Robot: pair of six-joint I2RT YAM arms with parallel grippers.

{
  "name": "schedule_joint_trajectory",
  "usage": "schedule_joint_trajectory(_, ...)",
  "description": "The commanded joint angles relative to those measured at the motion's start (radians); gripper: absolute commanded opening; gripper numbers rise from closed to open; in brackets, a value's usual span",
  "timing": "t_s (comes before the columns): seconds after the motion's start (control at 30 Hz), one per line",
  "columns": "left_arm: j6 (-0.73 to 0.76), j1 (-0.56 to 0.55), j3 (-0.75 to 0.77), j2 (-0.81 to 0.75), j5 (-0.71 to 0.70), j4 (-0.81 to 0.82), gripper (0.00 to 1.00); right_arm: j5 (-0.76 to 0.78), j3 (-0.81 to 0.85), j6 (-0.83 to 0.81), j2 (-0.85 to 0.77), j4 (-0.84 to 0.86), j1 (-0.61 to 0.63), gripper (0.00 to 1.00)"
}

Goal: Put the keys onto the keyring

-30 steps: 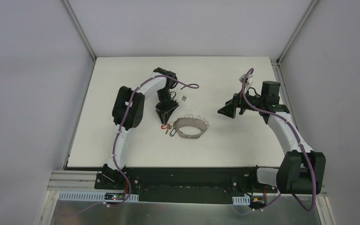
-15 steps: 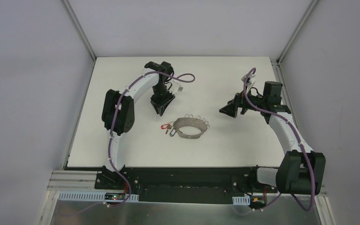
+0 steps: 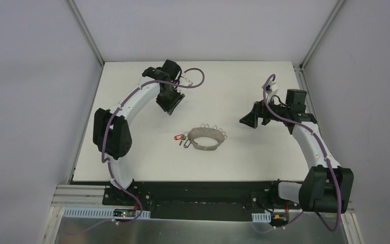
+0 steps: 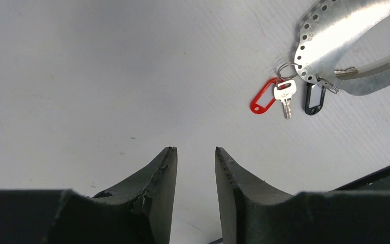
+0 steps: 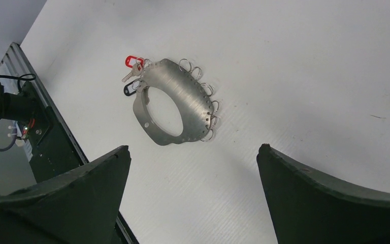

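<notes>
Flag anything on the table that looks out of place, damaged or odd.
Nothing stands out. The keyring lies flat on the table, the keys at one end, seemingly hooked to its loops. The left gripper and right gripper are clear of both, holding nothing.
</notes>
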Motion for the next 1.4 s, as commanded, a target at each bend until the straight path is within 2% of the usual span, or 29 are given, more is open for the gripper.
schedule_joint_trajectory(0.0,-0.033,0.022,-0.07,-0.138,-0.081,0.113,0.35,0.08,0.061,-0.013,-0.055,-0.014,-0.006,0.98)
schedule_joint_trajectory(0.1,-0.04,0.03,-0.143,-0.22,-0.121,0.206,0.43,0.152,0.07,0.015,-0.078,0.008,-0.006,0.98)
schedule_joint_trajectory(0.2,-0.045,0.037,-0.21,-0.304,-0.149,0.282,0.58,0.226,0.095,0.046,-0.08,0.01,-0.007,0.98)
schedule_joint_trajectory(0.3,-0.05,0.043,-0.275,-0.381,-0.153,0.337,0.94,0.274,0.106,0.062,-0.089,0.012,-0.007,0.98)
schedule_joint_trajectory(0.33,-0.052,0.045,-0.294,-0.406,-0.155,0.35,0.98,0.288,0.105,0.069,-0.093,0.016,-0.007,0.98)
schedule_joint_trajectory(0.57,-0.059,0.061,-0.412,-0.598,-0.153,0.42,0.99,0.275,0.053,0.096,-0.139,0.027,-0.007,0.98)
schedule_joint_trajectory(0.73,-0.065,0.075,-0.489,-0.758,-0.165,0.445,0.99,0.264,0.034,0.189,-0.16,0.01,-0.007,0.98)
schedule_joint_trajectory(0.93,-0.101,0.087,-0.59,-0.943,-0.198,0.437,0.99,0.272,0.037,0.186,-0.156,-0.037,-0.007,0.98)
schedule_joint_trajectory(1.1,-0.131,0.089,-0.681,-1.086,-0.26,0.45,0.99,0.346,-0.012,0.259,-0.205,0.035,-0.007,0.98)
schedule_joint_trajectory(1.23,-0.163,0.09,-0.769,-1.194,-0.306,0.515,0.99,0.391,-0.055,0.261,-0.266,0.086,-0.007,0.98)
schedule_joint_trajectory(1.37,-0.206,0.092,-0.829,-1.239,-0.302,0.54,0.99,0.409,-0.076,0.246,-0.314,0.099,-0.008,0.98)
